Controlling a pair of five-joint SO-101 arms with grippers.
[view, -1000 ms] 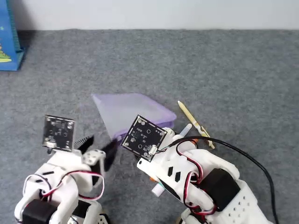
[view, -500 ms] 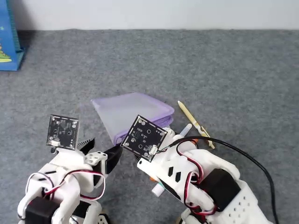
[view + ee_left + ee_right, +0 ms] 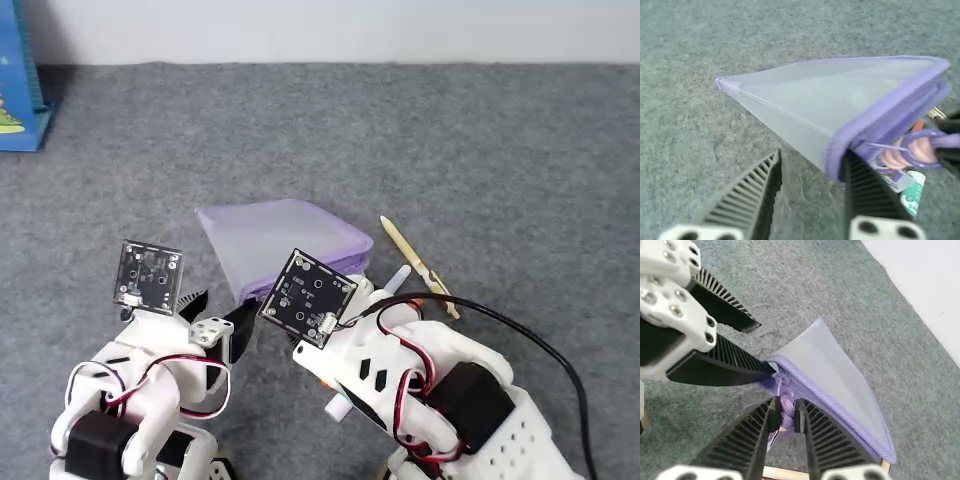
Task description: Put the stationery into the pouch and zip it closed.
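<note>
Pouch (image 3: 285, 235) held up off table (image 3: 500, 130), toward near edge; right gripper (image 3: 786, 402) pinching zip pull (image 3: 786, 411); left gripper (image 3: 810, 162) spread wide by pouch corner

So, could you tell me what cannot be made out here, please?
- High view: pouch mouth, behind the right arm's camera board.
- Right wrist view: how far the zip is closed; right gripper sits over the zip pull.
- Left wrist view: stationery at the mouth, blurred and edge-cropped.

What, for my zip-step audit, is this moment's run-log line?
left jaws open at pouch corner | right jaws shut on zipper pull | pencil outside pouch
</note>
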